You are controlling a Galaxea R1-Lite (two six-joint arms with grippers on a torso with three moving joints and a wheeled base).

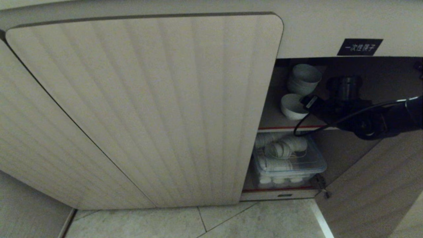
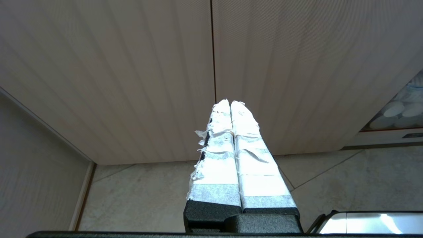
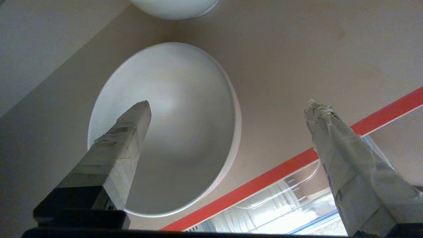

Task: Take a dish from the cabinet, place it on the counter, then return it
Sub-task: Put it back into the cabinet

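Three views: each is taken in turn below.
Head view, cupboard: the cabinet is seen with its right side open, a fluted door shut on the left and a black label above the opening.
Head view, upper shelf: a single white bowl is seen on the red-edged shelf, with a stack of bowls behind it.
Head view, lower shelf: a clear box of white cups is seen.
Head view, right arm: the right gripper is reached in from the right, at the bowl's rim.
Left wrist view: the left gripper is held before the closed doors above the tiled floor, its jaws pressed together on nothing.
Right wrist view: the jaws are spread wide and released; one taped finger is seen over the bowl, the other finger outside it, near the red shelf edge. Contact with the bowl cannot be told.
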